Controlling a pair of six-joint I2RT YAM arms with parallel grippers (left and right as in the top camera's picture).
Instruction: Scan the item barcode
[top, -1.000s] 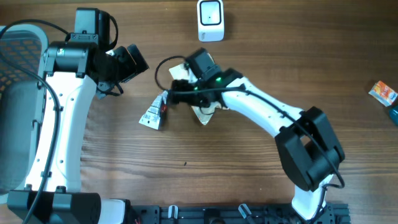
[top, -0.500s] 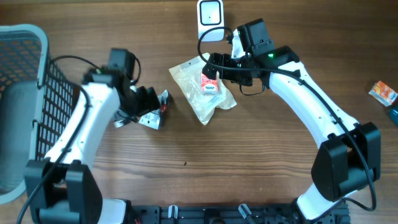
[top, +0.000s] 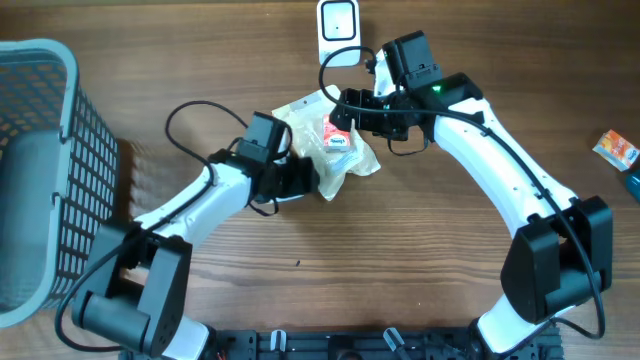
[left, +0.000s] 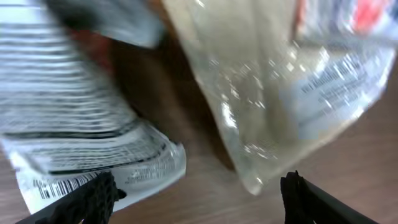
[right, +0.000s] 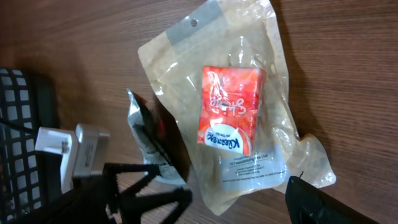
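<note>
L gripper (top: 300, 180) nearest, jaws spread, empty. 1 silver packet (left: 81, 143) sits by one finger. 1 clear pouch (top: 350, 162) w/ 1 orange box (right: 233, 115) lies flat on table (top: 400, 280) just ahead of it, long axis far-left to near-right. R gripper (top: 348, 112) is over pouch's far end, spread, empty, and nearer the 1 scanner (top: 338, 32) beyond. 1 basket (top: 40, 60) far left.

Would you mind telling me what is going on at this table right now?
Two robot arms are set to scan an item's barcode. Both grippers are open and hold nothing. The left gripper sits low by a silver packet and the edge of a clear pouch with a red box inside; the right gripper hangs over that pouch. The pouch lies on the table, short of the white scanner.
</note>
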